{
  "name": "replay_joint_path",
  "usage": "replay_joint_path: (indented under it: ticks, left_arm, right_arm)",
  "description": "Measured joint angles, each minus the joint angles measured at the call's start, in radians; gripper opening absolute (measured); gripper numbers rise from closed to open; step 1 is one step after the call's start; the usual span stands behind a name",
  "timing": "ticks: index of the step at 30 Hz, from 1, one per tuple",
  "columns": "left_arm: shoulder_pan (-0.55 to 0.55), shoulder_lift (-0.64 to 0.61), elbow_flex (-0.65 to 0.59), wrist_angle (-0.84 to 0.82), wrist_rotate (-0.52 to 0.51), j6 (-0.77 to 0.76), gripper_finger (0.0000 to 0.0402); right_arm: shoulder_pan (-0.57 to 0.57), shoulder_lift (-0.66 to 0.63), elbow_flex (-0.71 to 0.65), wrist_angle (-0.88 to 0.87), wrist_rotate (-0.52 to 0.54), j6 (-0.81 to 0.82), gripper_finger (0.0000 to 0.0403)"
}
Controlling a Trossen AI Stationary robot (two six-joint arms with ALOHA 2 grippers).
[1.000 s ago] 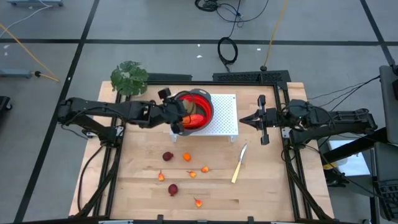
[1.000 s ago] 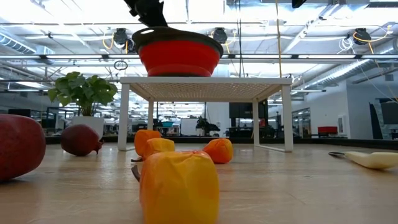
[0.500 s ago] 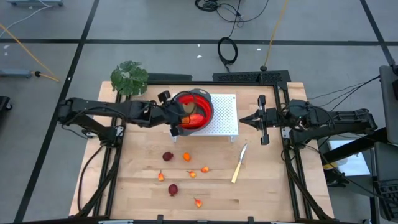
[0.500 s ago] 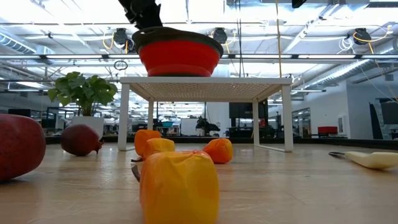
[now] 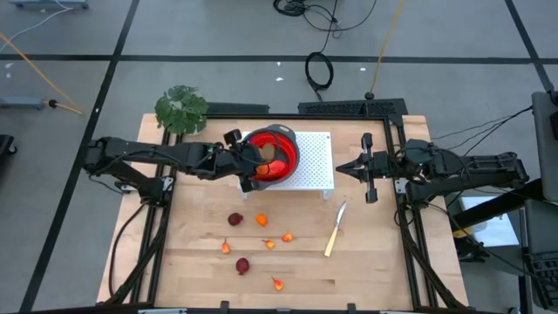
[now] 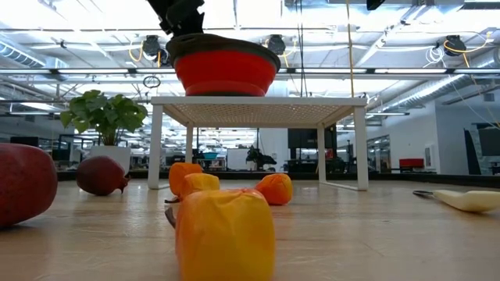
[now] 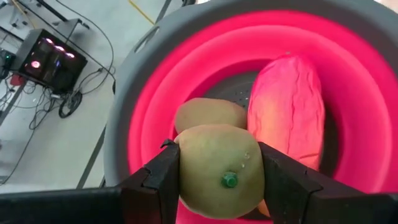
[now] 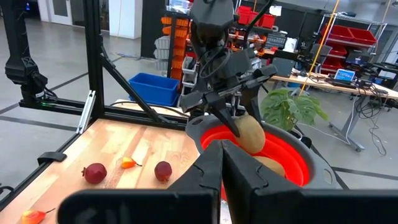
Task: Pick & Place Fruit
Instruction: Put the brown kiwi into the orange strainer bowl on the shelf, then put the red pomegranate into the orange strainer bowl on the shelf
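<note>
Seen from overhead, a potted plant stands at the far left corner of a wooden table. Just to its right, the left arm reaches across to a red bowl with a grey rim, which sits on a small white stand, probably raised so the bowl is easy to reach from above. The left gripper hangs over the bowl's opening, its two fingers pinching an olive-brown oval fruit by its sides, so the fruit is suspended above the bowl and looks ready to be released. Already lying inside are a second olive-brown oval and a long red-orange fruit, side by side on the bottom.

On the bare wood in front of the stand, the fruit yet to be collected is scattered loosely: two dark red round pieces and several tiny orange pieces. To their right lies a slim pale-handled knife, apart from the fruit.

At the table's right edge, the right gripper waits near the stand, its fingers pressed together and holding nothing.
</note>
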Motion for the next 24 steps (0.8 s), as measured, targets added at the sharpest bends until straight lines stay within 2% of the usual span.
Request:
replay_joint_path:
  ticks: [8,17,24]
  left_arm:
    - [0.004,0.0,0.0,-0.001,-0.016,0.001,0.0181]
    - [0.028,0.0,0.0,-0.001,-0.017,-0.047,0.0253]
    - [0.025,-0.005,0.069,0.0,-0.022,0.068,0.0289]
  right_arm:
    - [0.0,0.0,0.0,0.0,0.0,0.0,0.0]
    - [0.0,0.0,0.0,0.0,-0.003,0.0,0.0]
    - [0.0,0.0,0.0,0.0,-0.004,0.0,0.0]
